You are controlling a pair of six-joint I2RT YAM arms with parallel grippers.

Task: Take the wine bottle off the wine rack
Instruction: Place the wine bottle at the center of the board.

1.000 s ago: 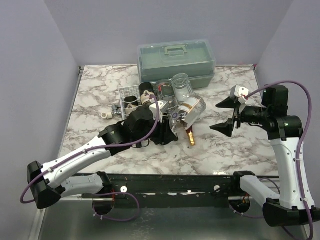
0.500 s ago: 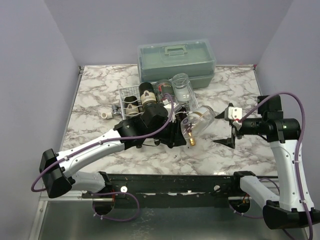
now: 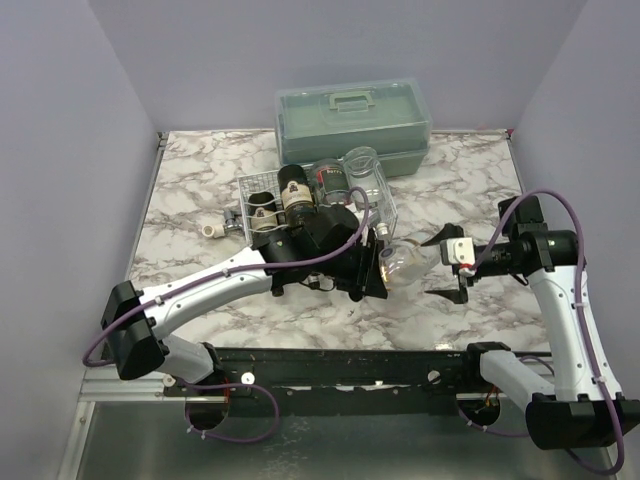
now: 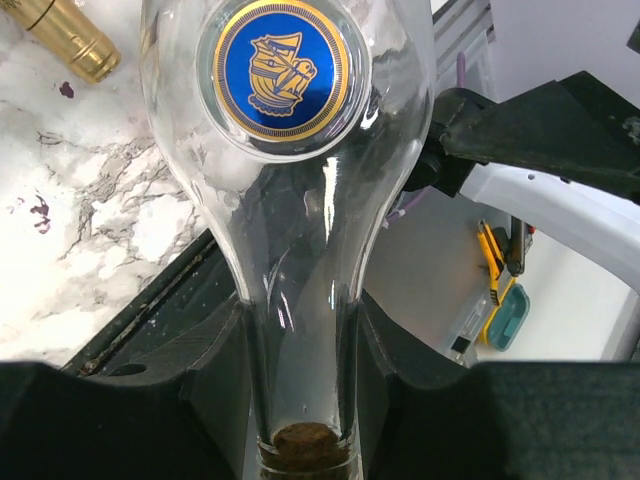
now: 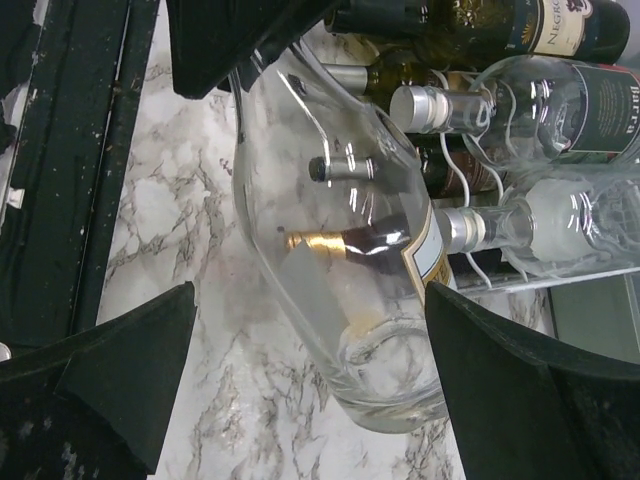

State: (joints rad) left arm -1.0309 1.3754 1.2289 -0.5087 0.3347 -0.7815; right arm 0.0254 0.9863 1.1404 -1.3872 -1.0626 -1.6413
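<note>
My left gripper (image 3: 385,268) (image 4: 300,400) is shut on the neck of a clear wine bottle (image 3: 402,262) (image 4: 283,150) that bears a blue and gold medallion. The bottle (image 5: 340,290) hangs tilted over the marble table, in front of and to the right of the white wire wine rack (image 3: 252,188) (image 5: 462,195). My right gripper (image 3: 443,265) (image 5: 320,390) is open, and its fingers flank the bottle's base with gaps on both sides.
Several other bottles, dark (image 3: 292,190) and clear (image 3: 365,180), lie on the rack. A gold-foil bottle neck (image 4: 60,30) sticks out from the rack over the marble table (image 3: 200,170) near the held bottle. A grey-green plastic case (image 3: 352,115) stands behind the rack.
The left arm has swung the clear bottle right and nearer, away from the rack. The right gripper, still open, has come down and left until its fingers flank the bottle's base.
</note>
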